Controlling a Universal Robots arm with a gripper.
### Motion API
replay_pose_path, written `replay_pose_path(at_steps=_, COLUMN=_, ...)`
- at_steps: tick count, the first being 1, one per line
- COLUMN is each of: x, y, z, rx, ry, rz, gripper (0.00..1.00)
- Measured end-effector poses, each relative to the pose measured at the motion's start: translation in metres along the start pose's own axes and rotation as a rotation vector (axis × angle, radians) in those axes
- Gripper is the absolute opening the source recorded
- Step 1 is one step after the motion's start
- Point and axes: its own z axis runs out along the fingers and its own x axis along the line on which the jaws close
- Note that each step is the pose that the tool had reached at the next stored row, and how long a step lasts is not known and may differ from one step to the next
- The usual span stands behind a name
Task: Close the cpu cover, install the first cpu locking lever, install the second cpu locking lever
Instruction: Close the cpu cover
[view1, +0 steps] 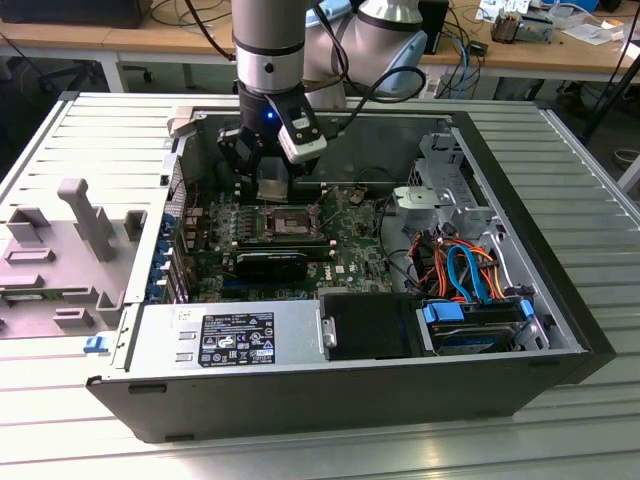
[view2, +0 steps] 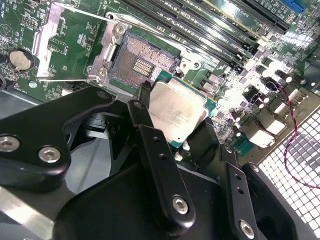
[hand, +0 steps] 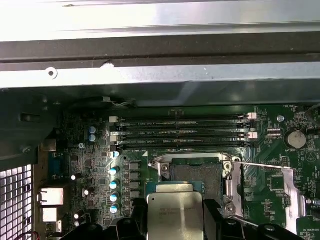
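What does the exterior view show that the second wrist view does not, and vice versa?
The exterior view adds the grey power-supply box and the blue and orange cables. The second wrist view adds the coin battery and the cpu cover, swung open beside the socket. Both show the green board, the empty socket and the processor chip gripped by the end effector.

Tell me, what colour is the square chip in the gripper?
Silvery-grey square chip, green edge; best in second wrist view.
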Motion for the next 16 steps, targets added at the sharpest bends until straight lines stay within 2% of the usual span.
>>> replay_pose_path(at_steps=12, x=-0.0049, y=-0.0029, z=0.0015, rx=0.0001, ry=0.0000, rz=0.000, gripper=0.55)
replay_pose_path(at_steps=16, x=-0.0094, y=-0.0027, z=0.0020, rx=0.0003, ry=0.0000, rz=0.000, gripper=0.55)
